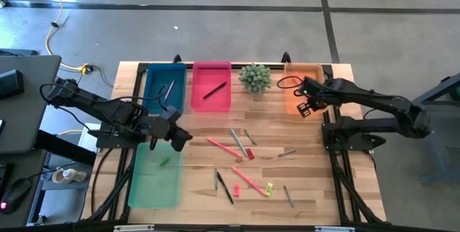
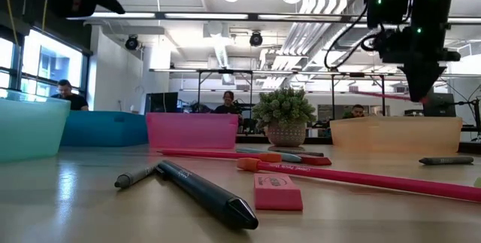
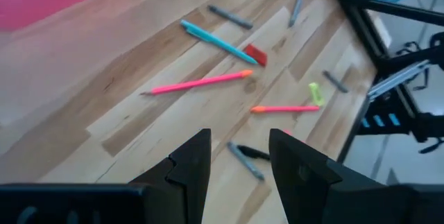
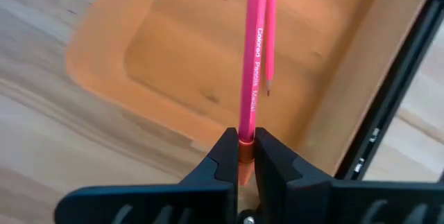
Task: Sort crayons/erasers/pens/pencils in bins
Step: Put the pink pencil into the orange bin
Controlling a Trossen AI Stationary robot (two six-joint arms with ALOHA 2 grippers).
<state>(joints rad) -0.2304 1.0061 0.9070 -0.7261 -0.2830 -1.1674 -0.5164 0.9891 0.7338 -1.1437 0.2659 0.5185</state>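
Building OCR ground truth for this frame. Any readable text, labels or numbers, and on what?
"Colored Pencils": along the pink pencil held in the shut right gripper over the orange bin; a further word after it is too blurred to read.
Raised lettering on the pink eraser in the low view: too blurred to read.
Print on the long pink pencil lying on the table: too small to read.
Nothing else legible.

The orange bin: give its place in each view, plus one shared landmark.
High view: orange bin at the table's far right, under the right gripper.
Low view: right of centre, beside the plant.
Left wrist view: not in it.
Right wrist view: fills the middle, behind the pink pencil.
Landmark: the right gripper.
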